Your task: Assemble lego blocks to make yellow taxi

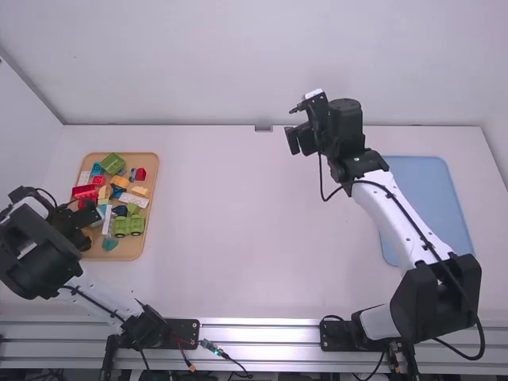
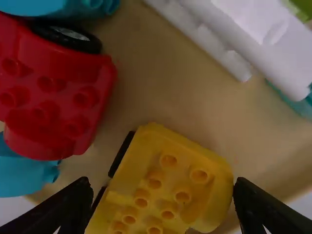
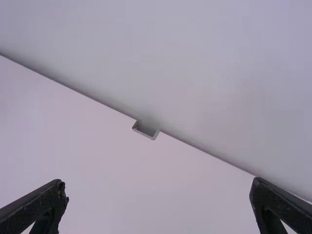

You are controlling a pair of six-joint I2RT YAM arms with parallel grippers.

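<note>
Over the near left part of the wooden tray (image 1: 149, 230) is my left gripper (image 1: 82, 230). In the left wrist view the yellow studded car block (image 2: 161, 187) with dark wheels lies on the tray floor between the spread fingers of my left gripper (image 2: 163, 202); I cannot tell whether they touch it. A red studded car block (image 2: 51, 92) lies beside it. My right gripper (image 1: 295, 140) hangs over the far middle of the table, and in the right wrist view my right gripper (image 3: 158, 195) stands open with nothing between its fingers.
Several loose blocks fill the tray, among them a green wheeled block (image 1: 128, 225), a green block (image 1: 113, 163) and a white block (image 2: 243, 39). A blue mat (image 1: 425, 194) lies at the right, partly under the right arm. A wall (image 1: 198, 63) rises behind the table.
</note>
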